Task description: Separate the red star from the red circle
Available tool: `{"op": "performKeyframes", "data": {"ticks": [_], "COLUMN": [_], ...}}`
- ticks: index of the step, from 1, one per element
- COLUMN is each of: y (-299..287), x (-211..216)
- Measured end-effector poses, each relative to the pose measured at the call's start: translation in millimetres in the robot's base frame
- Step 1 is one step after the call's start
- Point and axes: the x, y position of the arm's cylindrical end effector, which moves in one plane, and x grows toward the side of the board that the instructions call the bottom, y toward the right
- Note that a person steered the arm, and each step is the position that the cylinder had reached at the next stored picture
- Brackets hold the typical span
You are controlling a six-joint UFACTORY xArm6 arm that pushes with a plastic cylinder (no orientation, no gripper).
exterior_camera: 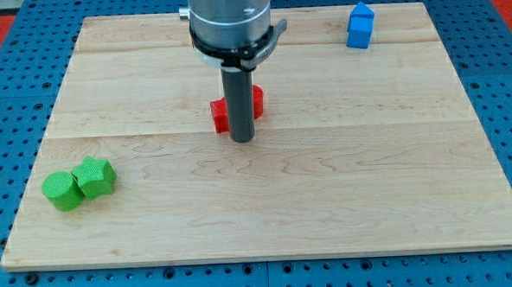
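Observation:
My tip (242,140) stands just below two red blocks near the board's upper middle, and the rod covers the place where they meet. One red block (220,116) shows to the rod's left, the other (257,98) peeks out to its right. Their shapes cannot be made out behind the rod, so I cannot tell the red star from the red circle. The two red blocks appear to touch or nearly touch.
A blue block (361,25) stands near the top right of the wooden board (370,182). Two green blocks lie touching at the lower left: a rounded one (62,191) and a star-like one (94,177). Blue pegboard surrounds the board.

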Motion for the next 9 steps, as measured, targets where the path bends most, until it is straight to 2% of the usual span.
{"op": "performKeyframes", "data": {"ticks": [1,2,3,5,6,7,8,9], "y": [7.7,-52.4,-114.4,-146.2,-168.9,-172.1,-172.7,-212.8], "x": [-29.1,-55.9,-51.6,-24.0,-42.6,-85.0,-67.5,-65.3]}}
